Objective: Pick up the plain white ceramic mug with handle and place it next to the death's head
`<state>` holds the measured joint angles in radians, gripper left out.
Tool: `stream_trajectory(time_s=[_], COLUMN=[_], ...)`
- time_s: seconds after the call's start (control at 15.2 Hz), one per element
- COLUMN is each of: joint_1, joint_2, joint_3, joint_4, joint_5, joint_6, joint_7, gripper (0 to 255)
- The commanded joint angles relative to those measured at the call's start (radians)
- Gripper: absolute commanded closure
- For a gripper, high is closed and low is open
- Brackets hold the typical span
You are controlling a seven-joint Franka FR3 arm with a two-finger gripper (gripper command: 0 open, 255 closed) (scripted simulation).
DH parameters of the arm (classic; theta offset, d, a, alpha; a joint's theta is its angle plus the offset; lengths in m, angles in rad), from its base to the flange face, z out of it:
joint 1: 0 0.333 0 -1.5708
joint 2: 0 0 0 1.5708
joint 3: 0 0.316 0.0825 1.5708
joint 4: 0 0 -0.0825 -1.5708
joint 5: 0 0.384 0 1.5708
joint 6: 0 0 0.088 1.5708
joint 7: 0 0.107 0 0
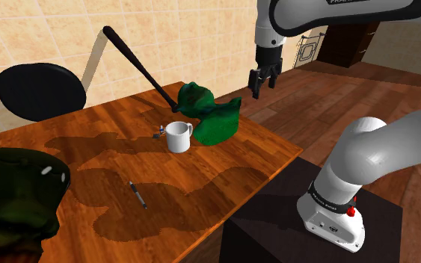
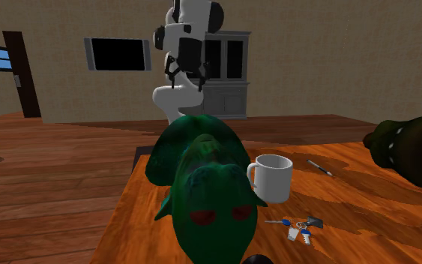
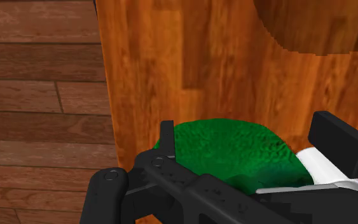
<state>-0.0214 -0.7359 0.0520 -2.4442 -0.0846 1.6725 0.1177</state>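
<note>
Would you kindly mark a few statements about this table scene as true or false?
1. The white mug stands upright on the table. True.
2. The gripper holds the mug. False: it hangs open in the air, holding nothing.
3. The green head lies on the floor. False: it rests on the table beside the mug.
4. Keys lie on the table near the mug. True.
</note>
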Motion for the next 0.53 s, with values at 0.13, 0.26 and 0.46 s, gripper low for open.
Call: stream_trajectory(time_s=[0.13, 0.26, 0.46], joint_1=[0.009, 0.018, 0.028], joint_2=[0.052, 0.109, 0.199], joint_3=[0.024, 0.047, 0.082], joint_4=[0.003, 0.012, 0.035], joint_5=[0.021, 0.040, 0.062], joint_6=[0.052, 0.102, 0.176], joint_7=[0.037, 0.072, 0.124], gripper=[0, 0, 0])
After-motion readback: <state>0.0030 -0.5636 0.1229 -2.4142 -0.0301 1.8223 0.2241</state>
